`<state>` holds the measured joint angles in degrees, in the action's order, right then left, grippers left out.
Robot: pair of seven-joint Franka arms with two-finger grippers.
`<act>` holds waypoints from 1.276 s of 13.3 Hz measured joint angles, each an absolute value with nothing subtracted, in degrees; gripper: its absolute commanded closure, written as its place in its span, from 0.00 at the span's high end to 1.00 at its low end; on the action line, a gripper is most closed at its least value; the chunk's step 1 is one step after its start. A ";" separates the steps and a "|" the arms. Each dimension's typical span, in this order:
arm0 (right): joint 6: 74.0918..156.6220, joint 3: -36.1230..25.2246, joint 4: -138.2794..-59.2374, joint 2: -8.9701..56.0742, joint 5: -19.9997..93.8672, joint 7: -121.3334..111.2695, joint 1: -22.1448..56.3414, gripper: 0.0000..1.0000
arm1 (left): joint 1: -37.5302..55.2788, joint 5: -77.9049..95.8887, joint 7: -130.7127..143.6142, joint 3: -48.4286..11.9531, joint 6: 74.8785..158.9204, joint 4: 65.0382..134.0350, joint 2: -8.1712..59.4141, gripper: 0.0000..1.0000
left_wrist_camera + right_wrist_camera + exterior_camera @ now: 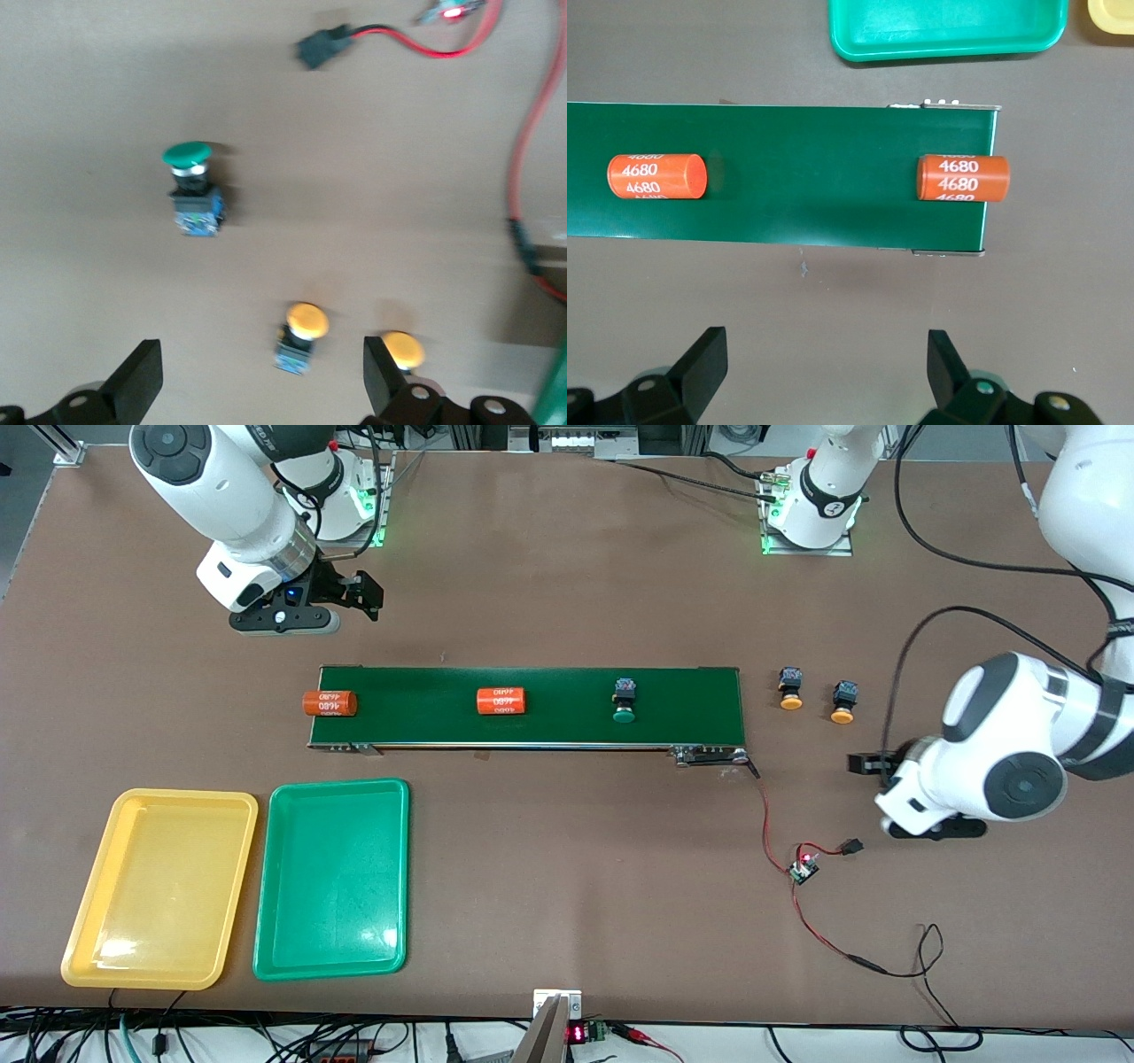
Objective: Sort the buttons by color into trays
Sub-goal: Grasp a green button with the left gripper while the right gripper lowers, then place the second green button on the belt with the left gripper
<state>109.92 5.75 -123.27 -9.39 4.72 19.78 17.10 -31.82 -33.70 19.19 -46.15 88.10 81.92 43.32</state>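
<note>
One green-capped button (625,700) lies on the dark-green belt (549,722). Two yellow-capped buttons (790,688) (843,701) lie on the table just off the belt's end, toward the left arm's end. In the left wrist view they show close to the fingers (307,320) (403,350), and a second green-capped button (190,186) lies on the table; the arm hides it in the front view. My left gripper (873,766) (261,390) is open and empty near them. My right gripper (363,593) (828,372) is open and empty. The yellow tray (177,797) and the green tray (337,786) hold nothing.
Two orange cylinders with white print (330,703) (501,701) lie on the belt, one hanging over its end; both show in the right wrist view (961,178) (657,176). A red wire, a small board (804,868) and a black connector (852,846) lie nearer the front camera than my left gripper.
</note>
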 measured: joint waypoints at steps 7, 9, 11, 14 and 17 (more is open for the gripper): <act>120.25 8.11 -123.40 -1.98 4.64 26.17 21.69 1.00 | -38.44 -38.31 10.65 -38.35 110.50 92.20 45.09 1.00; 121.47 8.19 -123.36 -0.24 2.65 26.32 23.57 1.00 | -39.08 -38.32 11.16 -37.54 115.09 96.27 45.35 1.00; 122.19 8.25 -123.24 2.09 0.21 26.79 26.62 1.00 | -39.02 -38.32 12.53 -37.53 116.16 97.99 45.35 0.97; 124.20 8.25 -122.07 5.45 -0.59 28.66 28.74 1.00 | -39.11 -38.32 13.09 -37.43 116.25 99.07 45.55 0.72; 125.31 7.75 -120.80 6.49 -0.58 29.02 28.53 1.00 | -39.87 -38.32 13.17 -37.37 116.28 99.48 46.44 0.35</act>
